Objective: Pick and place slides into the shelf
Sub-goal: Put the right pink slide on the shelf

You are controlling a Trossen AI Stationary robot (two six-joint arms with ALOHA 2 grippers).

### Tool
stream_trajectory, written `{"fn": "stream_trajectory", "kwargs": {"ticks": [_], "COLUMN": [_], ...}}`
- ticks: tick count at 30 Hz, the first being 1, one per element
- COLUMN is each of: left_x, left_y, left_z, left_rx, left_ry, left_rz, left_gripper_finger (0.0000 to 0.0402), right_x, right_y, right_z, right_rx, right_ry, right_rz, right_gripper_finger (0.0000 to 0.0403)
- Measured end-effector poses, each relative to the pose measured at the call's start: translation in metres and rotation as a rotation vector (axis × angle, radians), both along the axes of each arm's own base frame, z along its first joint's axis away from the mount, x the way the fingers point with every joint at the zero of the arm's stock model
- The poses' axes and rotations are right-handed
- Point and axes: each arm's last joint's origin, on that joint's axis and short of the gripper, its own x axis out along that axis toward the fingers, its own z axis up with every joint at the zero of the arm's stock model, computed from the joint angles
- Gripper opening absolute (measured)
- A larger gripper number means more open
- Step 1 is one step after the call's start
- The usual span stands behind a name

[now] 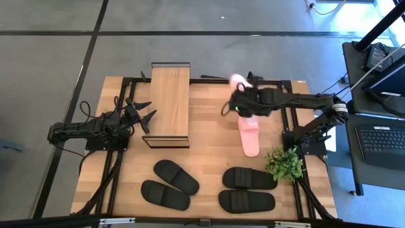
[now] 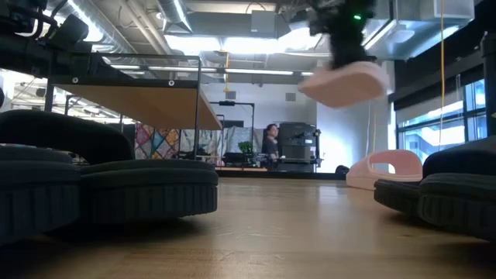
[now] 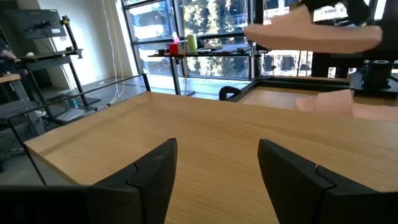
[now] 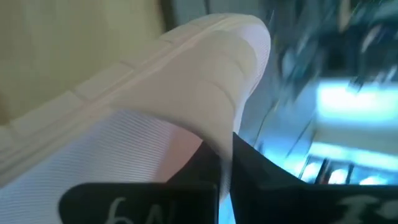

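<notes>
My right gripper (image 1: 243, 101) is shut on a light pink slide (image 1: 239, 81) and holds it in the air over the far middle of the table; in the low view the slide (image 2: 345, 81) hangs below the gripper (image 2: 341, 35). The second pink slide (image 1: 249, 139) lies sole-down on the table to its near side. Two black pairs (image 1: 168, 183) (image 1: 248, 190) lie near the table's near edge. The shelf (image 1: 169, 104) stands on the table's left half. My left gripper (image 1: 142, 114) is open, just left of the shelf and touching nothing. My right gripper holds the pink slide by its wide strap (image 4: 214, 81), whose edge runs down between the two dark fingers (image 4: 261, 171). The fingers come from above. The slide is lifted clear of the table and hangs roughly level, toe end toward the far edge (image 1: 236, 78).
A small green plant (image 1: 285, 163) stands by the right arm's base near the table's right edge. Bare wood lies between the shelf and the resting pink slide (image 2: 384, 169). A person (image 2: 271, 143) stands far off in the room behind.
</notes>
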Motion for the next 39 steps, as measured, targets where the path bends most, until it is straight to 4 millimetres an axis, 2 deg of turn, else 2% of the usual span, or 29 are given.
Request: {"fn": "stream_trajectory", "kwargs": {"ticks": [4, 9, 12, 15, 17, 20, 24, 27, 32, 39], "left_x": [0.0, 0.0, 0.0, 0.0, 0.0, 0.0, 0.0, 0.0, 0.0, 0.0], "left_y": [0.0, 0.0, 0.0, 0.0, 0.0, 0.0, 0.0, 0.0, 0.0, 0.0], "left_z": [0.0, 0.0, 0.0, 0.0, 0.0, 0.0, 0.0, 0.0, 0.0, -0.001], "left_rx": [0.0, 0.0, 0.0, 0.027, 0.048, 0.057, 0.058, 0.061, 0.061, 0.059], "left_ry": [0.0, 0.001, 0.002, 0.022, 0.038, 0.042, 0.046, 0.048, 0.049, 0.06], "left_rz": [0.0, 0.0, 0.0, -0.002, -0.003, -0.003, -0.005, -0.005, -0.006, -0.008], "left_gripper_finger": [0.0217, 0.0217, 0.0217, 0.0217, 0.0217, 0.0217, 0.0217, 0.0217, 0.0217, 0.0217], "right_x": [0.022, 0.04, 0.047, 0.057, 0.064, 0.074, 0.09, 0.103, 0.129, 0.167], "right_y": [-0.018, -0.038, -0.052, -0.071, -0.086, -0.107, -0.128, -0.135, -0.146, -0.157], "right_z": [0.024, 0.053, 0.063, 0.064, 0.065, 0.072, 0.073, 0.065, 0.059, 0.051], "right_rx": [-0.143, -0.33, -0.361, -0.471, -0.589, -0.662, -0.596, -0.53, -0.542, -0.562], "right_ry": [-0.073, -0.217, -0.305, -0.295, -0.228, -0.154, -0.096, -0.035, -0.039, -0.136], "right_rz": [0.141, 0.251, 0.462, 0.684, 0.763, 0.771, 0.763, 0.784, 0.845, 1.042], "right_gripper_finger": [0.0012, 0.0012, 0.0012, 0.0012, 0.0012, 0.0012, 0.0012, 0.0012, 0.0012, 0.0012]}}
